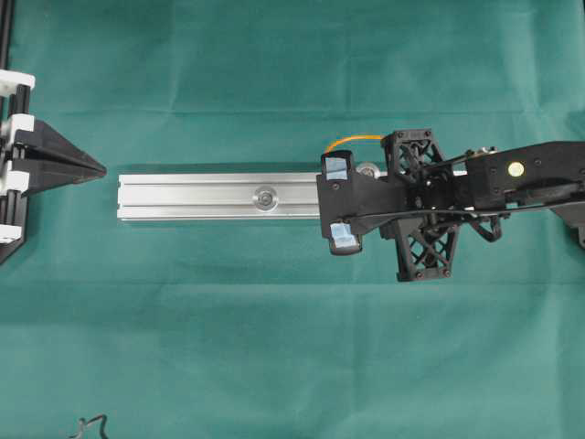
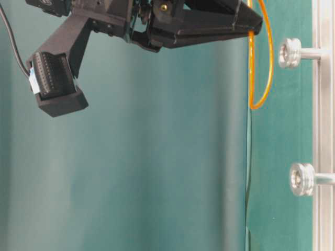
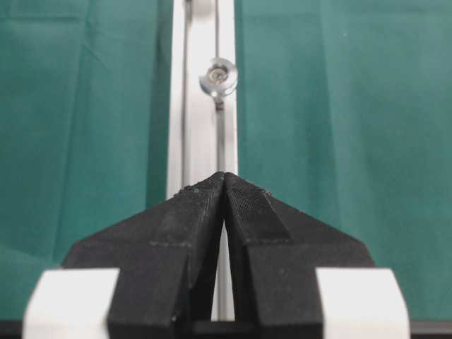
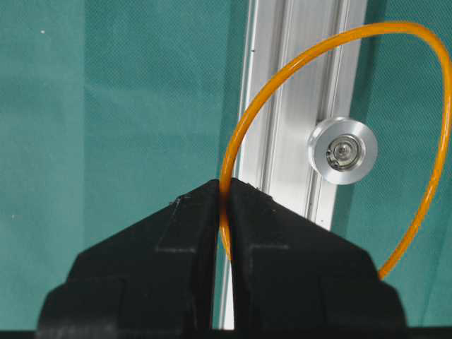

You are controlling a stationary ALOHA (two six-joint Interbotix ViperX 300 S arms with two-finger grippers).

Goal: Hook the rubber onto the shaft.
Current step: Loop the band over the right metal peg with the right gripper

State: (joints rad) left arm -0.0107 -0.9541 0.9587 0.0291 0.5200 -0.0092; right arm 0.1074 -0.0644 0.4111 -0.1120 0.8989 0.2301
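While the right gripper [image 4: 223, 189] is clamped on the band [image 4: 244, 134], its jaws pressed together with the orange cord pinched at the tips, the loop stands free beyond them. Band: thin, smooth, orange, a closed loop bowed into a wide arc; in the right wrist view it rings the near shaft [image 4: 342, 150], but the table-level view shows the loop [image 2: 266, 63] hanging apart from the flanged shaft head [image 2: 289, 53], so not seated on it. Overhead, only a short orange arc [image 1: 355, 140] shows past the gripper body, off the rail's far edge. Rail [image 1: 210, 197]: silver aluminium extrusion, grooved, lying lengthwise on the green cloth [image 1: 274, 347]. Second shaft [image 1: 266, 197] stands mid-rail, well apart from the band. Right arm's body covers the rail's right end from above. Left gripper [image 3: 224, 185]: jaws closed on nothing, tips just off the rail's left end, pointing along it. Black cable end [image 1: 90, 424] lies at the cloth's lower left edge.
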